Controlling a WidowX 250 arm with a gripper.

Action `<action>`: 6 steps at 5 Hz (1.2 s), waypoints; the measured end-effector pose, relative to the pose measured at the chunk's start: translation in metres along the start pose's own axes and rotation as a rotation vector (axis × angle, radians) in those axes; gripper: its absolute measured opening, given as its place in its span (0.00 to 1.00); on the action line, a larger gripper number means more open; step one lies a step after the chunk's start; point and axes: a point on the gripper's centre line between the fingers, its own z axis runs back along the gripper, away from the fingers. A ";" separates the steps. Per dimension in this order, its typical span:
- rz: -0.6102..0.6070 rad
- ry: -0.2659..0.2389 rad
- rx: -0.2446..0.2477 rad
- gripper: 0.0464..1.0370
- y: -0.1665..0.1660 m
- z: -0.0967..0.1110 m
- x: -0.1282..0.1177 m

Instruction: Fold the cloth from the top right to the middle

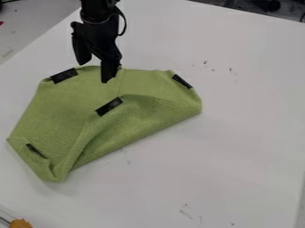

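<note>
While the gripper hangs at upper left, fingers apart, green cloth lies left to center on white table, lower right side folded over, black patches showing.

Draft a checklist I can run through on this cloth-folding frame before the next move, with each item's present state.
1. Claw open: ok.
2. Green cloth lying on the white table: ok.
3. Black strip at top right brought to the middle: not ok, at the outer edge.
4. Claw touching the cloth: cannot tell.
5. Orange object apart from the cloth: ok.
</note>
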 end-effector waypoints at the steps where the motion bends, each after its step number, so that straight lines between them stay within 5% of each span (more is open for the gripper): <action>1: -0.010 0.029 -0.017 0.96 -0.004 -0.011 -0.003; 4: -0.024 0.024 -0.001 0.96 0.090 -0.045 -0.009; 6: -0.004 0.020 -0.090 0.96 0.089 -0.066 -0.017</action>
